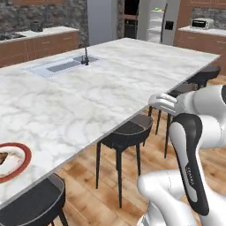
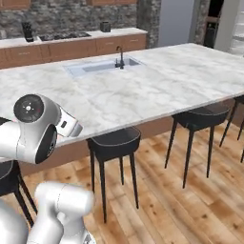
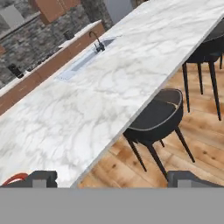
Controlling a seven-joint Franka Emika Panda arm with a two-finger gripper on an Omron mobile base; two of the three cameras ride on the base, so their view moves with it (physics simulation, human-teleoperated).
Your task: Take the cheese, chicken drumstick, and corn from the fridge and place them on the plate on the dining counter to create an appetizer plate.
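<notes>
No readable text, label, brand, number or sign is found in any view except on robot arm. Faint pale marking is seen on dark cover of robot arm (image 1: 193, 174) in left base view, reading FRANKA. Small dark panel is seen on fridge (image 1: 169, 25) door, nothing legible on it.

One dining counter (image 1: 101, 88), one plate (image 1: 20, 164) near left, one sink (image 1: 62, 66), one faucet (image 1: 86, 56), four stools (image 1: 126, 132), one far fridge (image 1: 154, 22).
</notes>
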